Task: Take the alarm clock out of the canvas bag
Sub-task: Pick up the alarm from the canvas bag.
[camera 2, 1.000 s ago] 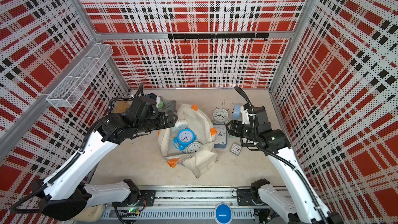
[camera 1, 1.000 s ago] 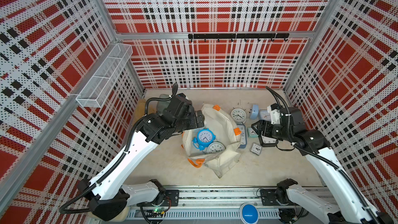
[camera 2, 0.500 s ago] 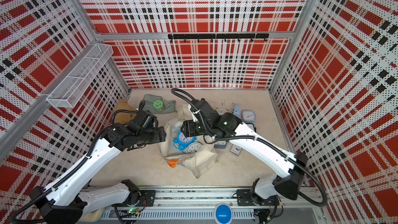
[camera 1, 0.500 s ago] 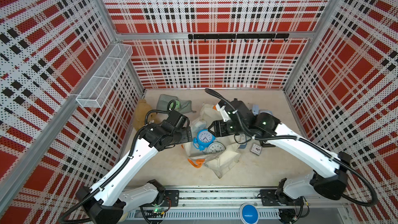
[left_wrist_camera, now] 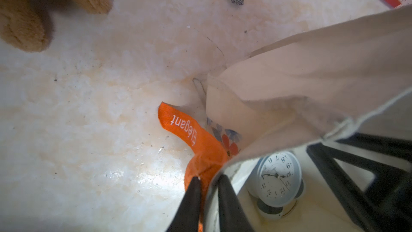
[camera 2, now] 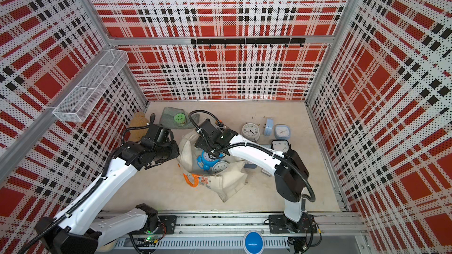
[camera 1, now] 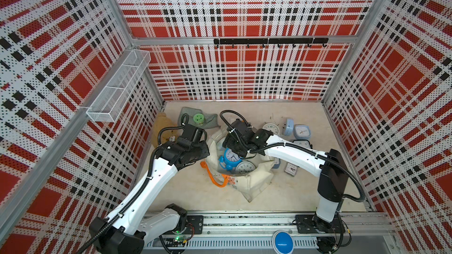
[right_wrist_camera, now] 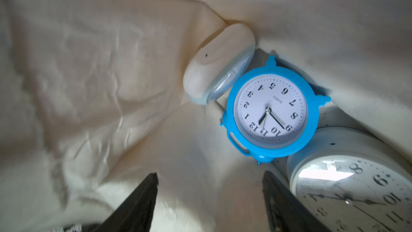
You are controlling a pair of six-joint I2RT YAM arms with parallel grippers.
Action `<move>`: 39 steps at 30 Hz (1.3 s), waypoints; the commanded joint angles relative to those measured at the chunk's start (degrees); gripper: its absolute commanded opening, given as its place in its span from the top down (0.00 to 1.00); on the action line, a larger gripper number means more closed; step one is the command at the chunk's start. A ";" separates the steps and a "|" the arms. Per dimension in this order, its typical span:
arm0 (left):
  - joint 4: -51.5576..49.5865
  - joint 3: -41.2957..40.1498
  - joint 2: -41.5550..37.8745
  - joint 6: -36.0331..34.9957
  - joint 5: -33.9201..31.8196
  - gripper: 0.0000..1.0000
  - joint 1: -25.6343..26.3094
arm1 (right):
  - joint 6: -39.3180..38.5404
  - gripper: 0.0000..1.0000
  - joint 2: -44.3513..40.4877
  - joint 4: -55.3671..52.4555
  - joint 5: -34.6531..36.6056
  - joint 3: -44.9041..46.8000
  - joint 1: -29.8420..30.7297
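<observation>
Enclosure: we record a pale, marbled desk (camera 1: 281,191), scuffed and speckled with dirt, shut in on three sides by perforated walls (camera 1: 244,74) in red, black and white plaid. A white mesh basket (camera 1: 117,86) hangs on the left-hand wall and a black hook rail (camera 1: 269,41) runs along the back one.

The canvas bag (camera 1: 254,179) lies slumped at mid-desk. Its long axis runs from the far side to the near side, with the closed bottom nearest the front rail and the mouth gaping upward.

The blue alarm clock (camera 1: 230,156) is inside the bag, lying on its back with the dial up. Its handle end points toward the near edge and the left arm's side. It lies just beside a white clock (camera 1: 245,168).

The left tool (left_wrist_camera: 209,178) is clamped on the bag's rim, right at the orange handle (left_wrist_camera: 189,130), and holds that edge raised.

The right tool (right_wrist_camera: 210,174) is inside the mouth with its fingers apart. It grips nothing and sits close to the blue alarm clock without touching it.
</observation>
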State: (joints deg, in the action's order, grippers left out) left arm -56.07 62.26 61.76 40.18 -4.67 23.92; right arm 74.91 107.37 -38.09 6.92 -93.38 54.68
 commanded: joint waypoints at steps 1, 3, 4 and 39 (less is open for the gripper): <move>2.85 -0.97 -2.44 0.34 -0.09 0.83 -0.55 | 9.99 0.22 3.56 0.43 5.50 -5.41 0.09; 3.75 -2.01 -3.46 1.00 0.91 0.85 -0.34 | 12.53 0.21 6.17 -0.15 5.77 -7.55 0.15; 4.13 -2.53 -3.87 1.36 1.19 0.85 -0.18 | 13.23 0.21 7.12 -0.30 6.08 -8.41 0.12; 6.87 -6.89 -4.98 3.19 0.46 0.87 3.33 | 23.92 0.14 18.87 3.02 5.95 -13.31 -3.19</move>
State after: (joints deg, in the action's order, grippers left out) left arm -48.23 56.27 57.63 43.42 -3.53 27.42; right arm 97.17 123.83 -37.80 13.15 -105.08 52.25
